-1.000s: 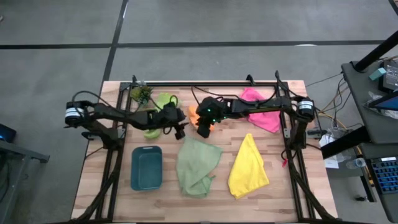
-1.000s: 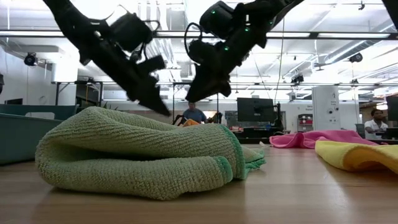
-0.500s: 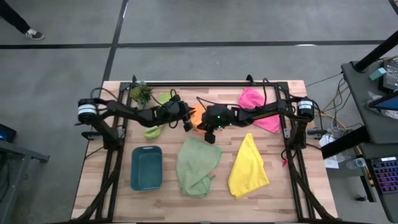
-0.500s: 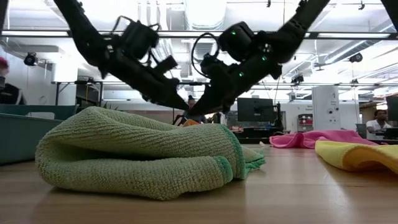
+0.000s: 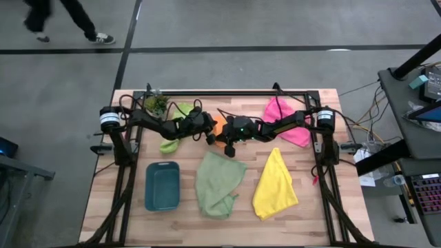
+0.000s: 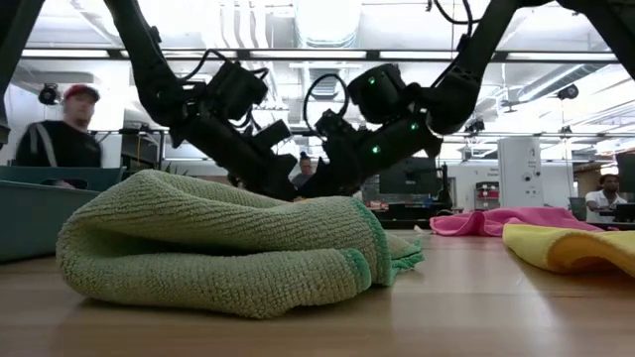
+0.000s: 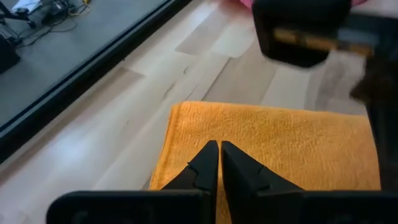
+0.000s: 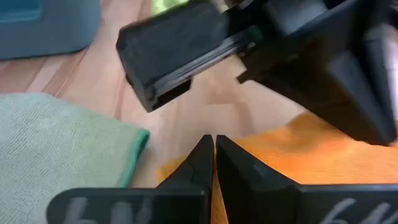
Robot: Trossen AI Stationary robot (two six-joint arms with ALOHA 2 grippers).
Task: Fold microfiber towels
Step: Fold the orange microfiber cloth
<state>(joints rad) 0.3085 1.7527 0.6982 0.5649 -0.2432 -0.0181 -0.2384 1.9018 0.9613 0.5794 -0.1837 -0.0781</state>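
The orange towel [image 5: 216, 125] lies flat on the table's far middle, between my two grippers. My left gripper [image 5: 207, 134] comes from the left, shut, with its tips [image 7: 218, 148] over the orange cloth. My right gripper [image 5: 228, 145] comes from the right, shut, with its tips [image 8: 209, 142] at the towel's near edge. The lime green towel [image 5: 172, 127] lies under my left arm. A pink towel [image 5: 284, 118] lies far right. The sage green towel [image 5: 219, 182] and the yellow towel [image 5: 275, 184] lie crumpled near the front. My left gripper's shut fingertips come down slanting from the table's left onto the orange towel's top face [image 7: 249, 140], inward of its edge. No cloth shows between the fingers. The towel lies flat on the wood. My right gripper's shut tips slant down from the right at the orange towel's edge [image 8: 177, 167]; I cannot tell whether they touch it.
A teal tray [image 5: 162, 184] sits at the near left and a small potted plant [image 5: 156, 103] at the far left corner. The table's black frame [image 5: 220, 92] runs along the far edge. A person [image 6: 62, 139] passes behind the table.
Both grippers have sunk toward the orange towel and tipped closer to level. My left gripper has gone toward the table's right and has shut. My right gripper has dropped almost straight down. The towels have kept their places.
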